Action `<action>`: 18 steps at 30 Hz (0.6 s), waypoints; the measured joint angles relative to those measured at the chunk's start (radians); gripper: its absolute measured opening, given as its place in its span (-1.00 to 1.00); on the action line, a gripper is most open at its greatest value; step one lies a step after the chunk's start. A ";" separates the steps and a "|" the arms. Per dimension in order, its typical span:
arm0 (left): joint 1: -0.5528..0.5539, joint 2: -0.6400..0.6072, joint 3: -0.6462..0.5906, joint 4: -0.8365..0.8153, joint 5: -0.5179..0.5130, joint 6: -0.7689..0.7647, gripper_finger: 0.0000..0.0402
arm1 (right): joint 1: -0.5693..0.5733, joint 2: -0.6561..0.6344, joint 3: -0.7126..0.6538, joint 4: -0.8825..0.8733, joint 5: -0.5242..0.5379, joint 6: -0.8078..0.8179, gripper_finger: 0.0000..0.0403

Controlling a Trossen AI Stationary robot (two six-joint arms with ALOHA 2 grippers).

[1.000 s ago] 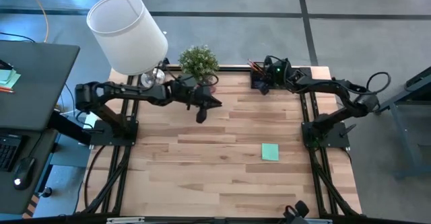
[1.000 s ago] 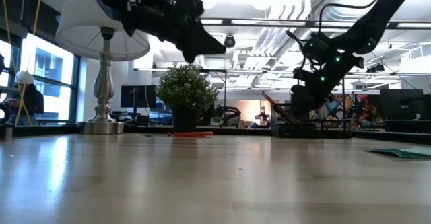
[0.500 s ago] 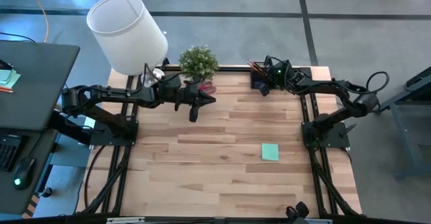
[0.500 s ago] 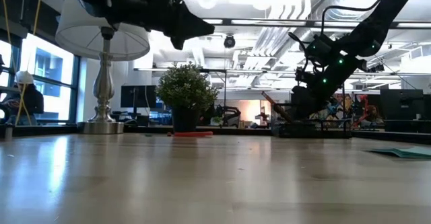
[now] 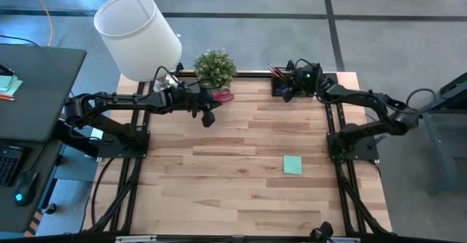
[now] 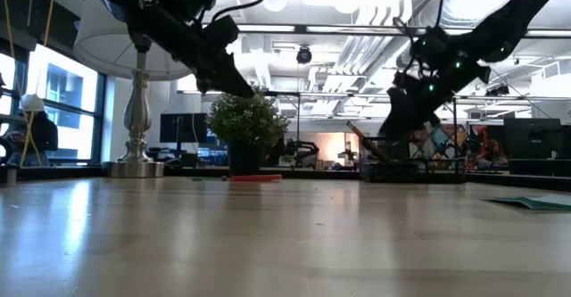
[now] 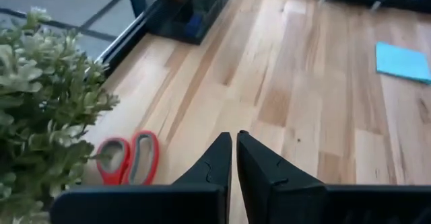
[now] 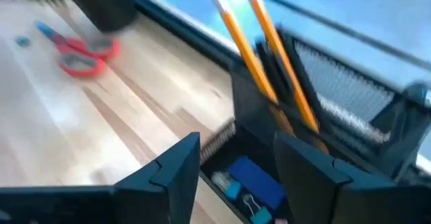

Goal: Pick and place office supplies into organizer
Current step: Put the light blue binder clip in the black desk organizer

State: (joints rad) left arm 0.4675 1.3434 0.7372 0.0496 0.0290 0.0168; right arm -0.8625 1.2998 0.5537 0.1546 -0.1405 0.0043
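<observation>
Retreated left gripper (image 5: 208, 119), closed and empty, hangs above wooden table (image 5: 241, 170); right gripper (image 8: 236, 167) gapes.

Left hand (image 7: 234, 158) pressed closed above the table; right hand (image 8: 236, 158) spread apart.

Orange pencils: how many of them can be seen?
2: both orange pencils stand side by side, leaning, in the black mesh organizer beside dark pens. More may be hidden.

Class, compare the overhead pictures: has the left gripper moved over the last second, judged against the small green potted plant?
Yes. The left gripper, shut, has drawn back toward the small green potted plant and the white lampshade, ending closer to the plant than before.
</observation>
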 joint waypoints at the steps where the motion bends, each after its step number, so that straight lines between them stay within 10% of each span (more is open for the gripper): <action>1: -0.001 0.000 0.000 0.000 0.003 0.011 -0.93 | 0.006 -0.018 0.000 -0.001 -0.003 0.004 -0.11; 18: -0.085 0.004 0.001 0.106 0.297 0.049 -0.90 | 0.218 -0.101 0.000 0.174 -0.167 -0.010 -0.20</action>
State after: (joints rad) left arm 0.3821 1.3476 0.7383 0.1558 0.3255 0.0661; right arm -0.6445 1.1988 0.5541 0.3291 -0.3077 -0.0052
